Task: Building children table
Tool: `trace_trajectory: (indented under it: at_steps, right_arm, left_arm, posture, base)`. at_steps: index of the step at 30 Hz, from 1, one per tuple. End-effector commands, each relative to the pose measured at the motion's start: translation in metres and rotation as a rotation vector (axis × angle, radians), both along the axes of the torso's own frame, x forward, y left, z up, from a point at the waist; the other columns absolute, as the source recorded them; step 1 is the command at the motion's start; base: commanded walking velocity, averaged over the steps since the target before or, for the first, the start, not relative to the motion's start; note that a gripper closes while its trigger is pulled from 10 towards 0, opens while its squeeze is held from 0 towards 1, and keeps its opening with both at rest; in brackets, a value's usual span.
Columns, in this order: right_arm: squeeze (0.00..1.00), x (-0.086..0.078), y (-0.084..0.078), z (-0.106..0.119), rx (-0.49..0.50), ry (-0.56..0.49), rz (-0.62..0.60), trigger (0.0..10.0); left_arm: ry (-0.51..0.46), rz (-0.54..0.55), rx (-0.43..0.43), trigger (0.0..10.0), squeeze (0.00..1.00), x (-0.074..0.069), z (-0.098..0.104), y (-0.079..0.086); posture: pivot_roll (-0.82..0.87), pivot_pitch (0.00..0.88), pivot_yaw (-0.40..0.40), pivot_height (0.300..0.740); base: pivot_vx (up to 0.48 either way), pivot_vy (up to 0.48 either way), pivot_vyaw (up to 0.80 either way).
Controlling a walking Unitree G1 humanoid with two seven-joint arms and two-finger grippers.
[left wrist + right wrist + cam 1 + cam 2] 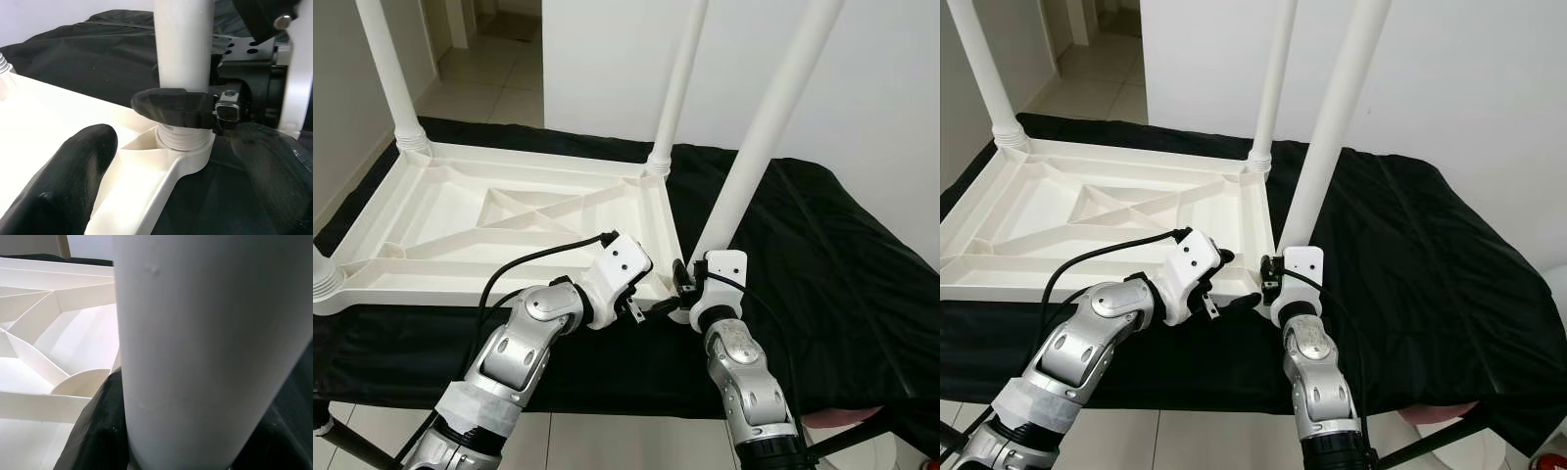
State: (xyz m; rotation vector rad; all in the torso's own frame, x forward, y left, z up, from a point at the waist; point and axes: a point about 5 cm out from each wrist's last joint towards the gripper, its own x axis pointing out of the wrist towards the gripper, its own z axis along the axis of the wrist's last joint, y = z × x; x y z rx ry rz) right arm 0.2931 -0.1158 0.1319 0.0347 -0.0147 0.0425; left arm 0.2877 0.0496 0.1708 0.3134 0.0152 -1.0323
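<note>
A white children's table top (509, 215) lies upside down on a black cloth. Two legs stand in its far corners (386, 69) (680, 88), and a leg base (321, 274) shows at the near left. The near-right leg (764, 137) leans in its corner socket (188, 147). My right gripper (683, 284) is shut on that leg just above the socket, with one black finger (171, 105) wrapped across it. My left gripper (641, 294) hovers open at the same corner, its fingertips (58, 186) either side of the frame edge and holding nothing.
The black cloth (842, 264) covers a low platform whose near edge is just under my arms. A white wall rises behind it, and tiled floor (499, 78) runs off at the far left. A pink object (842, 419) sits low at the right.
</note>
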Motion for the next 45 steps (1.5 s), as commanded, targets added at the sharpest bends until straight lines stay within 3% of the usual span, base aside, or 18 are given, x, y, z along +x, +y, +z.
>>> trace_trajectory:
  at_steps: [1, 5, 6, 7, 15, 19, 20, 32, 38, 45]
  right_arm:
    - [0.00, -0.003, -0.005, -0.002, -0.022, 0.003, -0.076, 10.0]
    - [0.00, -0.003, -0.002, 0.001, 0.000, 0.000, -0.050, 10.0]
    - [0.36, -0.003, -0.001, 0.002, 0.002, 0.000, -0.045, 10.0]
    - [1.00, -0.003, -0.001, 0.002, 0.001, -0.002, -0.042, 10.0]
    - [1.00, -0.001, -0.008, 0.006, 0.021, -0.022, -0.025, 10.0]
    - [1.00, 0.002, -0.016, 0.006, 0.012, -0.014, 0.085, 10.0]
    - [0.00, 0.003, -0.020, 0.006, -0.005, -0.019, 0.127, 10.0]
    - [0.00, 0.009, -0.043, 0.006, -0.104, -0.054, 0.350, 10.0]
    - [0.00, 0.013, -0.043, -0.002, -0.075, -0.057, 0.454, 10.0]
    - [0.00, 0.021, -0.032, -0.007, -0.140, -0.101, 0.518, 10.0]
  left_arm:
    - [-0.020, 0.009, 0.004, 10.0, 0.00, 0.001, 0.001, -0.002]
    - [-0.025, 0.003, 0.028, 10.0, 0.00, 0.001, 0.000, 0.001]
    - [-0.028, -0.002, 0.040, 10.0, 0.00, 0.000, 0.000, 0.002]
    - [-0.031, -0.001, 0.048, 10.0, 0.00, 0.001, 0.000, 0.004]
    - [-0.034, 0.025, 0.044, 10.0, 0.00, 0.002, 0.003, 0.011]
    - [-0.030, 0.022, 0.042, 10.0, 0.00, -0.001, 0.002, 0.011]
    - [-0.028, 0.021, 0.041, 10.0, 0.00, -0.002, 0.002, 0.011]
    - [-0.006, 0.000, 0.046, 10.0, 0.00, -0.015, -0.008, 0.006]
    - [0.015, 0.045, 0.049, 10.0, 0.00, -0.015, -0.021, 0.004]
    - [-0.005, 0.177, 0.034, 10.0, 0.00, 0.000, -0.028, 0.005]
  posture:
    - [-0.03, 0.000, -0.105, 0.740]
    - [-0.03, 0.000, -0.105, 0.740]
    - [-0.03, 0.000, -0.105, 0.740]
    - [-0.03, 0.000, -0.105, 0.740]
    - [-0.02, 0.000, -0.107, 0.740]
    - [-0.01, 0.000, -0.108, 0.740]
    - [-0.01, 0.000, -0.108, 0.740]
    - [-0.01, 0.000, -0.108, 0.740]
    - [-0.02, 0.000, -0.105, 0.740]
    - [-0.02, 0.000, -0.111, 0.740]
  base:
    - [0.000, 0.000, 0.00]
    - [0.000, 0.000, 0.00]
    - [0.000, 0.000, 0.00]
    - [0.000, 0.000, 0.00]
    - [0.000, 0.000, 0.00]
    - [0.000, 0.000, 0.00]
    - [0.000, 0.000, 0.00]
    - [0.000, 0.000, 0.00]
    - [0.000, 0.000, 0.00]
    - [0.000, 0.000, 0.00]
